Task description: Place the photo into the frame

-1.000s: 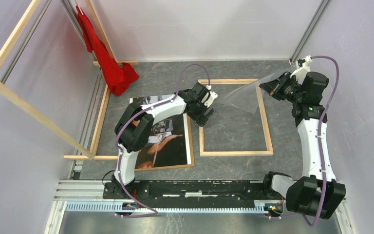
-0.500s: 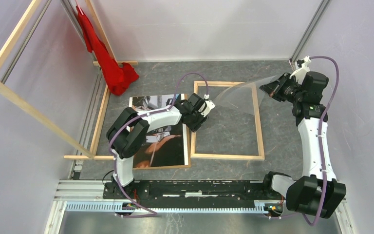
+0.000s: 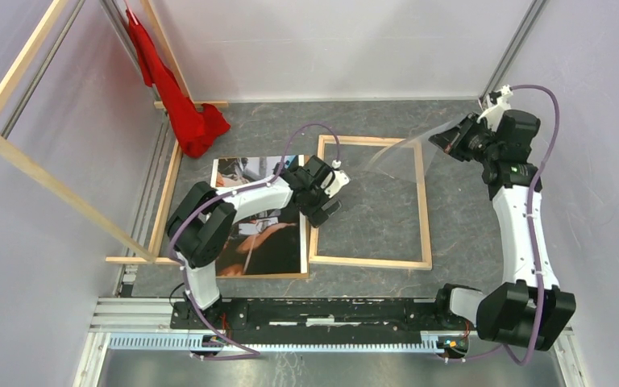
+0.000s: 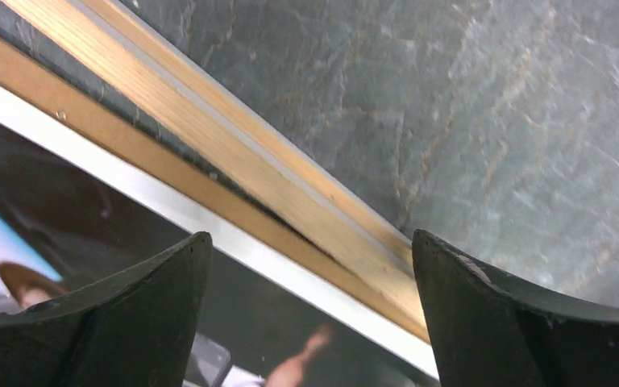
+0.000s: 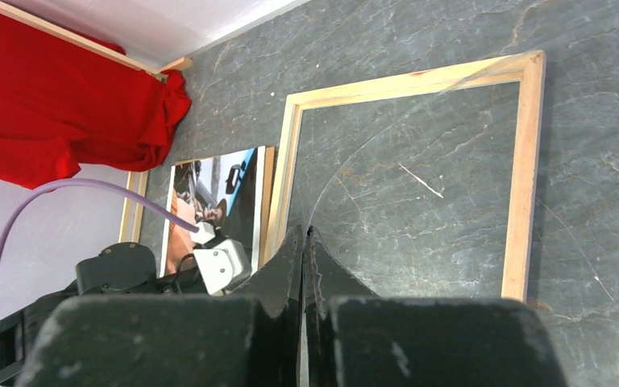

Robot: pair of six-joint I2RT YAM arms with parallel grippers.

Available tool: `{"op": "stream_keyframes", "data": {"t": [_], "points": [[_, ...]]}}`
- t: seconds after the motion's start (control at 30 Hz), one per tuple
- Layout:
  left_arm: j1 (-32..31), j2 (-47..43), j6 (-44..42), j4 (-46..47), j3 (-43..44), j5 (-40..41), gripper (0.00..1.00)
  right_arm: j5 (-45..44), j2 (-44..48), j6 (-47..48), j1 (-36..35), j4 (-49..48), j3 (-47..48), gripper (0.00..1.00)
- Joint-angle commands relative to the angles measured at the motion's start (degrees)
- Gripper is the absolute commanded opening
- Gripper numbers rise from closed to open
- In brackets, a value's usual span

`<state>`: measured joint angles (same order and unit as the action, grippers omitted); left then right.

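Note:
The frame point(image 3: 423, 201) lies flat on the grey table, pale wood face up, and also shows in the right wrist view point(image 5: 524, 161). The photo point(image 3: 262, 246) lies face up to its left on a brown backing board point(image 3: 266, 276). My left gripper point(image 3: 325, 208) is open and empty, low over the frame's left rail point(image 4: 209, 121) and the photo's white right border point(image 4: 169, 205), with one fingertip on each side. My right gripper point(image 3: 451, 143) is shut on a clear curved sheet point(image 3: 399, 157), held above the frame's far right part point(image 5: 305, 242).
A red cloth point(image 3: 181, 105) hangs at the back left. Long pale wooden beams point(image 3: 48, 185) stand and lie along the left side. A wall is close behind my right gripper. Bare grey table point(image 3: 379, 218) shows inside the frame.
The frame has slid left until its left rail lies against the backing board's edge. My left gripper moved left with it. My right gripper shifted slightly, still holding the clear sheet.

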<state>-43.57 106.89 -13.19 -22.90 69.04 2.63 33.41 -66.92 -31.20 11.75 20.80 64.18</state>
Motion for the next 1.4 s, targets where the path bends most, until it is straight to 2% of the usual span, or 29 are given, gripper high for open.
{"op": "stream_keyframes", "data": {"t": [0.0, 0.13, 0.23, 0.33, 0.4, 0.5, 0.63, 0.73, 0.87, 1.07, 1.37], "points": [[2.3, -9.1, -2.5, -9.0, 3.8, -5.2, 1.00, -4.0, -2.9, 0.1, -4.4, -1.0, 6.5, 0.00], [6.3, -16.1, -3.8, -14.9, 7.7, -11.1, 1.00, -7.4, -7.1, -0.9, -10.9, 0.2, 13.3, 0.00], [12.8, -20.4, -4.5, -16.9, 9.7, -14.6, 1.00, -8.4, -11.8, -2.4, -17.6, 1.5, 21.8, 0.00], [20.7, -22.4, -4.5, -15.9, 9.9, -13.4, 1.00, -5.9, -14.8, -3.3, -22.9, 0.9, 28.9, 0.00], [25.6, -22.1, -3.9, -15.2, 9.8, -11.8, 1.00, -0.9, -15.1, -3.8, -25.3, -1.5, 30.5, 0.00], [29.7, -21.5, -4.0, -13.1, 7.2, -8.2, 1.00, 6.1, -11.5, -3.5, -27.0, -6.5, 24.7, 0.00], [29.9, -22.2, -5.0, -9.0, 1.9, -5.1, 1.00, 10.1, -5.7, -0.5, -26.7, -6.6, 6.0, 0.00], [29.9, -21.4, -5.0, -8.3, 0.4, -5.1, 1.00, 12.9, -3.9, 0.0, -24.5, -8.2, -7.2, 0.00], [29.9, -20.5, -5.4, -7.3, -1.1, -4.5, 1.00, 13.8, -3.1, 0.4, -19.1, -10.4, -17.6, 0.00], [29.5, -20.7, -6.5, -6.5, -3.5, -4.3, 1.00, 11.9, -4.6, 3.9, -13.4, -7.7, -22.0, 0.00], [27.6, -20.5, -6.4, -6.4, -4.7, -4.2, 1.00, 2.8, -6.9, 11.5, -12.6, 1.5, -18.9, 0.00]]}}
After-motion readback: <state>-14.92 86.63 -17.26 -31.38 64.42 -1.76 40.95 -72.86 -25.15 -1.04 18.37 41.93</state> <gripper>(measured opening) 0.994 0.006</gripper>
